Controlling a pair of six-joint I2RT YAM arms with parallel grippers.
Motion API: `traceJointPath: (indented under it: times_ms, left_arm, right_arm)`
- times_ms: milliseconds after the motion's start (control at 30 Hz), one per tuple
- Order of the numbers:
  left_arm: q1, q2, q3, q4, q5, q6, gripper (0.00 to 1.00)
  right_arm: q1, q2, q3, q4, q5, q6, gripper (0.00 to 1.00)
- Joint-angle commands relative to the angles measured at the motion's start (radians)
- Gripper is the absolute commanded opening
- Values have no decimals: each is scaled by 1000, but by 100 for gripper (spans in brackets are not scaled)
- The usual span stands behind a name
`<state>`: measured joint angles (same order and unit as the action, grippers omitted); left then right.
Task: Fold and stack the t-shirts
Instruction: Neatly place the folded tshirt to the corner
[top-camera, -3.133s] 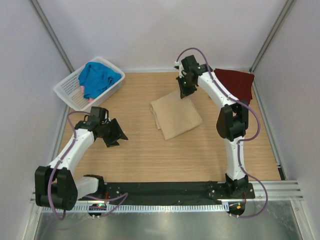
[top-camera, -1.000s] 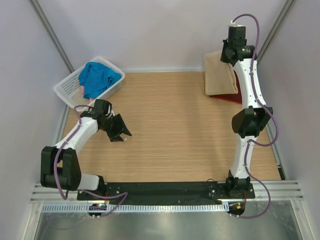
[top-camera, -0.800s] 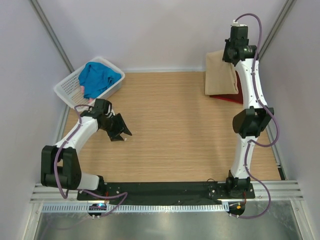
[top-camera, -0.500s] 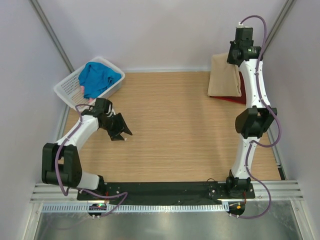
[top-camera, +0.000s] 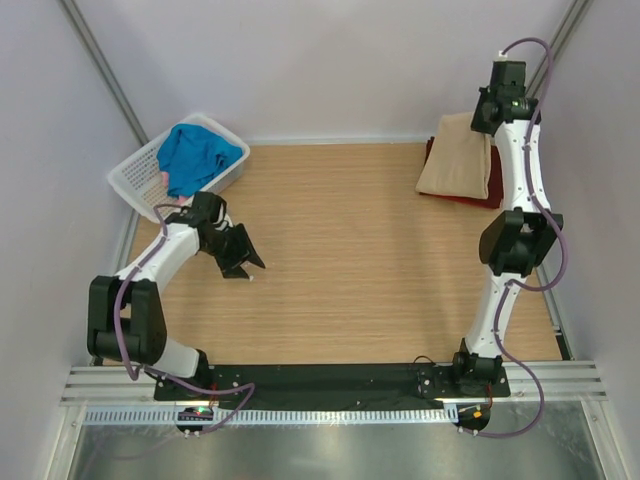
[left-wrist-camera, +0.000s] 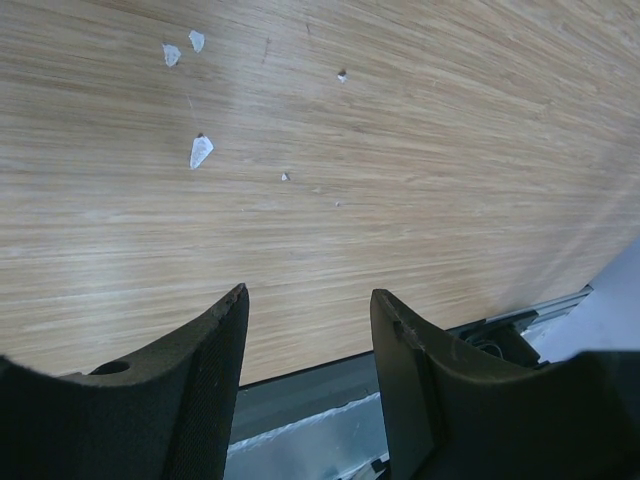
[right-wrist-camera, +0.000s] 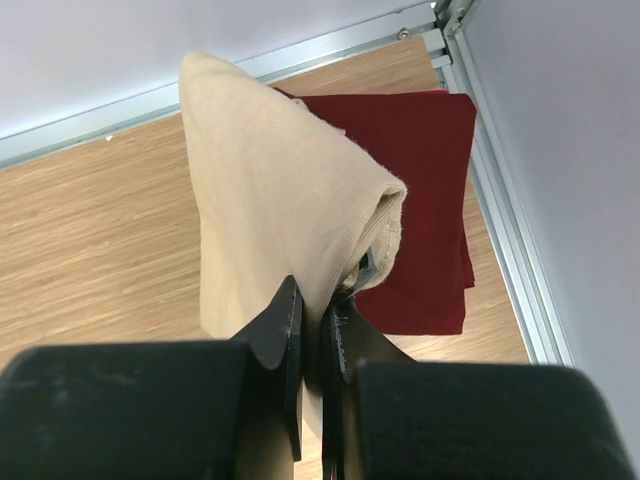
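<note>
We are pinching the folded tan t-shirt (right-wrist-camera: 270, 200) in the right gripper (right-wrist-camera: 312, 300), jaws squeezed together on a thin pinch of its cloth near one edge. It is hanging over the maroon t-shirt (right-wrist-camera: 420, 180) at the far right corner of the table (top-camera: 340, 250). From above, the tan bundle is draping across the maroon one, which is lying flat and square, and its lower end appears to be resting there.

We are reckoning this cloth is light, soft and limp. It is sagging under its own weight, so a grip through all the layers at a folded edge looks like the way to stop it falling open. It probably wants lowering gently so the fold lands tidy. The tan fabric is looking matte, a pale beige, rolled fat at the top fold.

Over on the left, the left gripper (left-wrist-camera: 308, 295) is hovering just above bare wood, jaws apart with nothing between them. The blue t-shirt (top-camera: 195, 155) is sitting crumpled in the white basket (top-camera: 140, 190).
</note>
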<state>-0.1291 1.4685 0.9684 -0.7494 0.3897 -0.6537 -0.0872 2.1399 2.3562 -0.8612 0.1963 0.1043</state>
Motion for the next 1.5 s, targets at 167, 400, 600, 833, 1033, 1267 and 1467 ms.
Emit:
traceJointPath:
  times_ms: [167, 400, 600, 833, 1033, 1267, 1467]
  left_arm:
    - [5, 52, 93, -53, 17, 28, 53]
    - [3, 122, 125, -57, 28, 22, 53]
    - [3, 199, 167, -67, 32, 20, 53]
    - [2, 285, 217, -51, 55, 6, 52]
    - [-7, 285, 217, -15, 61, -18, 52]
    - [-10, 214, 156, 35, 61, -41, 52]
    - [-10, 142, 102, 47, 55, -41, 52]
  right_arm:
    - [-60, 47, 18, 125, -46, -14, 1]
    - [-94, 158, 44, 198, -75, -20, 1]
    - [-118, 235, 43, 278, -104, -5, 1]
    - [-123, 235, 74, 269, -127, 17, 1]
    - [-88, 157, 81, 249, -234, 57, 1]
    - [18, 58, 89, 189, -253, 57, 1]
    - [79, -21, 61, 177, -248, 78, 1]
